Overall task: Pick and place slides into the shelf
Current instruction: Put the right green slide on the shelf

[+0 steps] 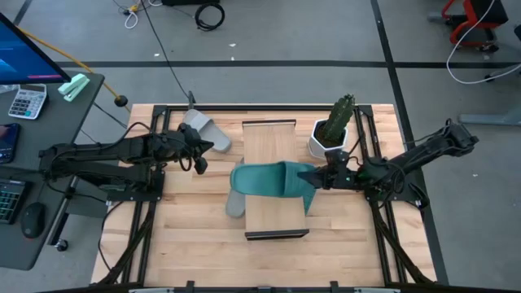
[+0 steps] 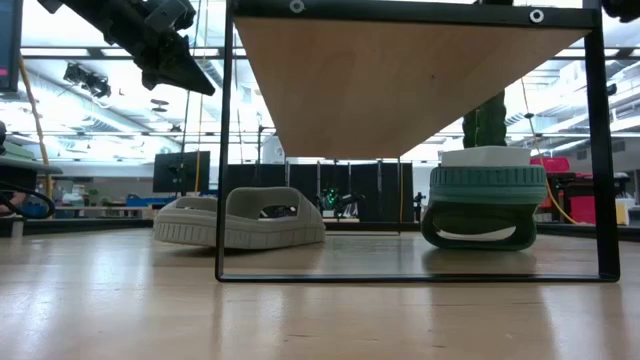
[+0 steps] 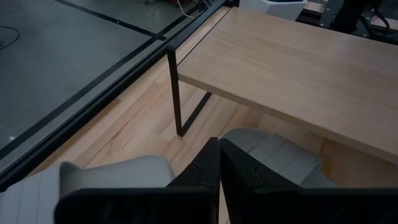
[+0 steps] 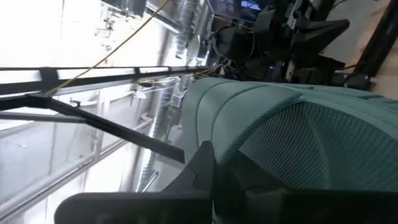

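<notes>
**A:** High view first: where does the right gripper stand?

**B:** It stands over the right edge of the shelf. It is pinched on the end of a teal slide, which lies crosswise above the light plank top. The right wrist view shows the textured teal rubber right against that arm's dark fingers.

**A:** And the left gripper?

**B:** It is left of the shelf and raised above the table. The low view has that arm up in the top corner, clear of the wood. The left wrist view shows its two fingers pressed together with nothing between them, and grey rubber lies below them.

**A:** Which grey one is that?

**B:** It is most likely the grey slide near the shelf's far left corner, just beside the gripper. A second grey slide pokes out from under the shelf's left side, closer to the near end. The low view shows this one resting flat on the table, crossing the dark end frame.

**A:** Is anything else under the shelf?

**B:** Another teal slide sits on the table on the right side, seen end-on through the frame. Behind it stand a white pot and its cactus, close to the shelf's far right corner.
</notes>
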